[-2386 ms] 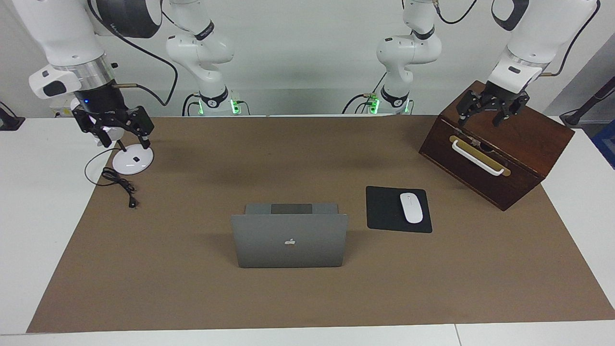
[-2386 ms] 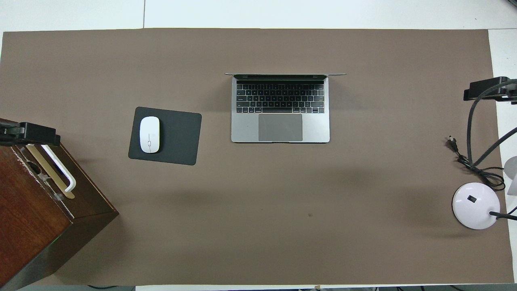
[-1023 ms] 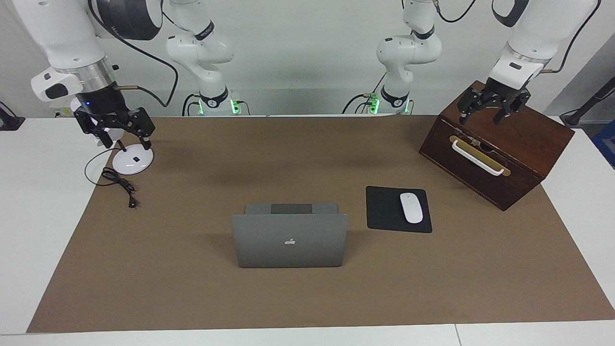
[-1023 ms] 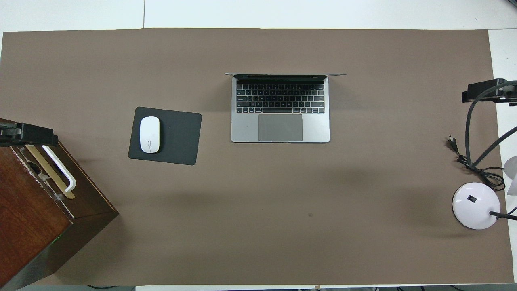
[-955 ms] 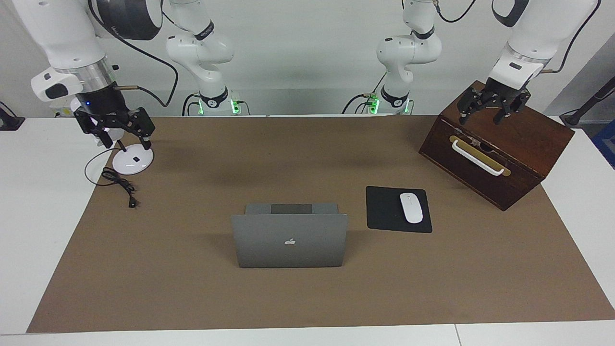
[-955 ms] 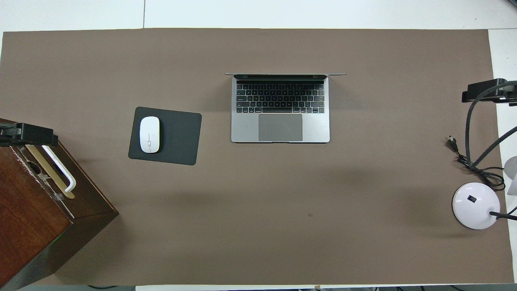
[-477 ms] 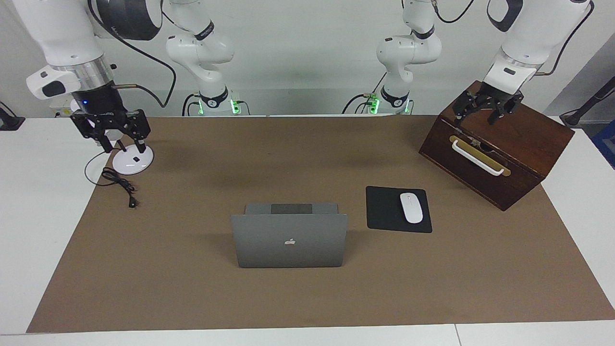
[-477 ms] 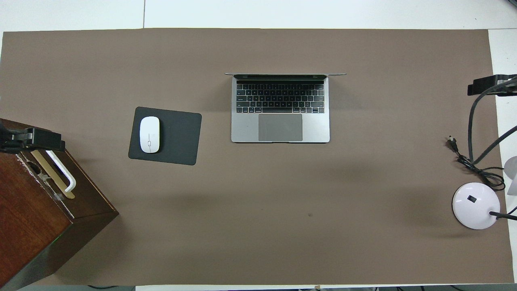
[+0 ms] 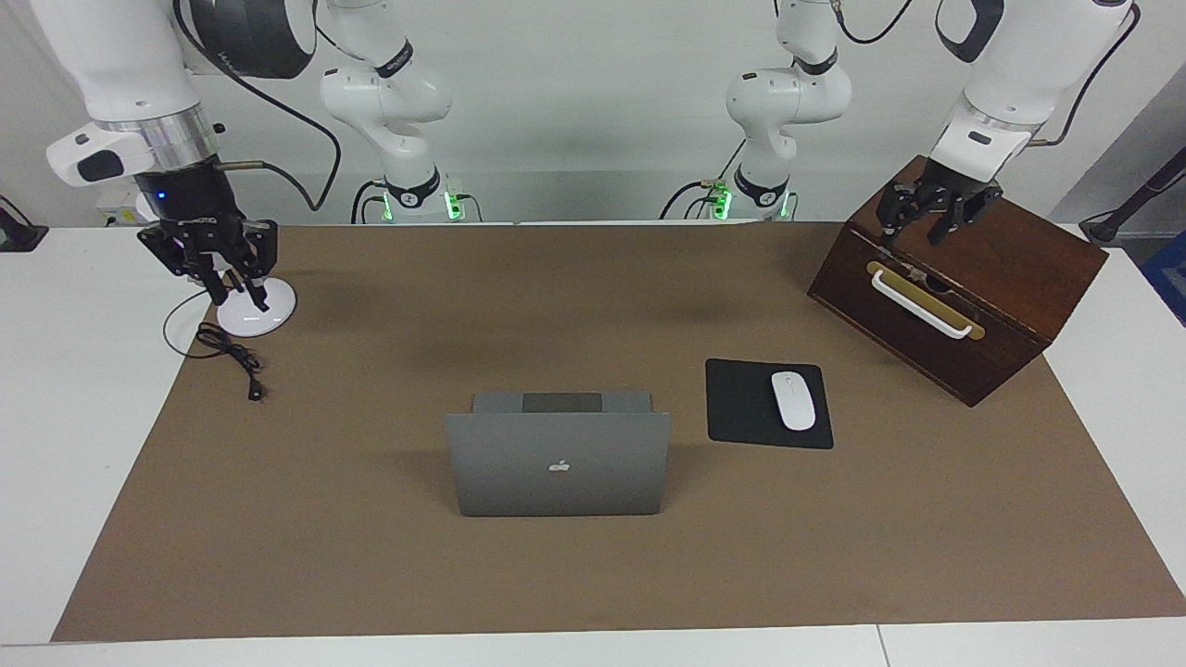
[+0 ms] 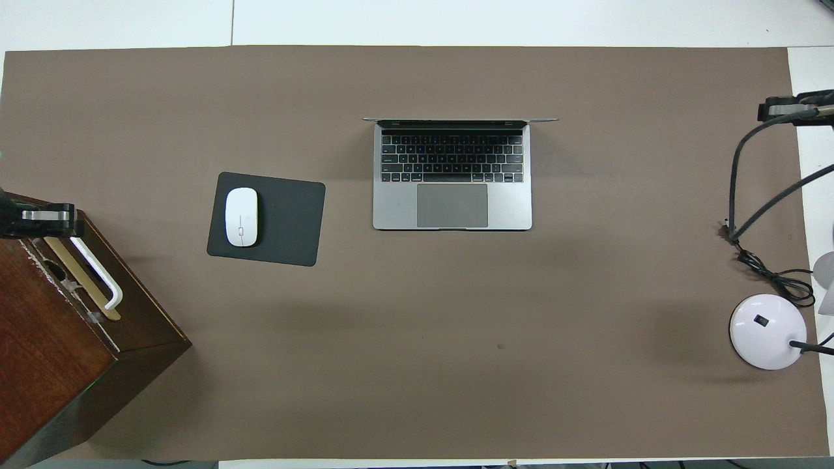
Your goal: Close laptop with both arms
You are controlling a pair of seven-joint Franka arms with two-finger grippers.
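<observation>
Left gripper (image 9: 936,232) hangs over the top of the wooden box (image 9: 1010,278), fingers partly open and closing, nothing between them. From overhead only its tip shows at the box's edge, so whether it touches the box top I cannot tell; in the facing view it looks just clear. Right gripper (image 9: 234,295) hangs high at the right arm's end of the table, not over the white lamp base (image 9: 257,313), fingertips met, empty.

Landmark: the laptop (image 9: 559,461). It sits open near the middle of the brown mat (image 9: 593,574), lid upright, Apple logo turned away from the robots, keyboard and trackpad toward them.

Black mouse pad (image 9: 741,408) lies near the laptop, toward the left arm's end of the table, apart from it by a strip of bare mat. White mouse (image 9: 793,400) rests on the pad's half away from the laptop. Wooden box stands well apart from the laptop at the left arm's end, nearer to the robots, turned at an angle, white handle (image 9: 922,306) on its face. Lamp base and its coiled black cord (image 9: 232,357) lie well apart from the laptop at the right arm's end, nearer to the robots.

Room: bare mat on all four sides of the laptop, the widest stretches on the keyboard side and toward the right arm's end.

Pose: both arms come down steeply from raised elbows, wrists pointing down. Left wrist is close to vertical; right wrist is tilted.
</observation>
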